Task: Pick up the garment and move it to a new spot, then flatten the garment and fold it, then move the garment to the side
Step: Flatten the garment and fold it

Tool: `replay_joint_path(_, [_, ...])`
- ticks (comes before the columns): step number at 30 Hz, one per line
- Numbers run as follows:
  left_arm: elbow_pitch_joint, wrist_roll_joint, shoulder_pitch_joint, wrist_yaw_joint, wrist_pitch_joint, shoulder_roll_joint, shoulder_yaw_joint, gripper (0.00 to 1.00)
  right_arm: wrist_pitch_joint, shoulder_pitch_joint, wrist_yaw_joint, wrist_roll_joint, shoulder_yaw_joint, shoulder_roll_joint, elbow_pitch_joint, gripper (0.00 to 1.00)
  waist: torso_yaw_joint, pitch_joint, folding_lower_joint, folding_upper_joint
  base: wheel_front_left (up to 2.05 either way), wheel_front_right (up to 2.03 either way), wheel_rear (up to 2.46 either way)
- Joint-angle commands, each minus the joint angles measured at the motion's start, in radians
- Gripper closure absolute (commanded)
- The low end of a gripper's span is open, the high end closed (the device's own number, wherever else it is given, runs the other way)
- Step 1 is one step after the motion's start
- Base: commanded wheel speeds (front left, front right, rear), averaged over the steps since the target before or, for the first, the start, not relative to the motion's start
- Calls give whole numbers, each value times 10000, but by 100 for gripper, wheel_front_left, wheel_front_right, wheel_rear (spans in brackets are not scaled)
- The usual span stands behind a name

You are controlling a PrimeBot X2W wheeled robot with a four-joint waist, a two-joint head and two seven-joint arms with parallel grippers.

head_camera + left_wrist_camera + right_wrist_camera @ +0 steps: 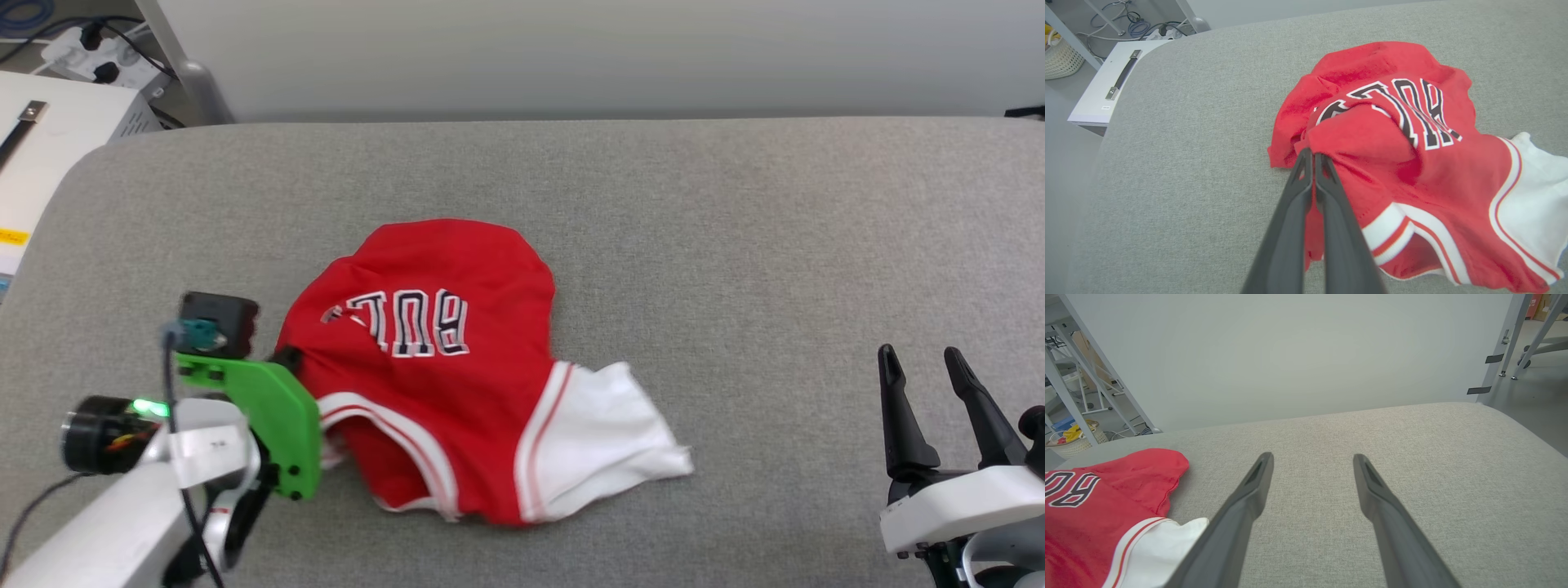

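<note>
The left gripper (1312, 157) was clamped on a red fold of the shirt (1425, 192) at centre frame. At lower right, the right gripper (922, 363) stood wide open and empty.

Bright, even, diffuse light, with no glare. Shadows are soft: a faint one lies under the garment's (1412, 171) edge just beside the left gripper's (1312, 157) tips. Between the right gripper's (1312, 457) spread jaws the grey surface (1310, 522) is sharp. Both wrist views bow at their edges, and the finger bases blur.

On the garment (490, 392), a fold apparently hides some lettering (445, 324).
</note>
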Motion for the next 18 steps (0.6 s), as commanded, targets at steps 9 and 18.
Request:
replay_joint_path(9, [-305, -483, 1129, 715, 517, 2, -1, 100, 100, 86, -6, 155, 119, -14, -60, 0, -137, 24, 0, 0, 0, 0, 0])
replay_joint_path(18, [2341, -1596, 1626, -132, -473, -1453, 171, 100, 206, -78, -6, 120, 8, -14, -131, 0, -366, 521, 0, 0, 0, 0, 0])
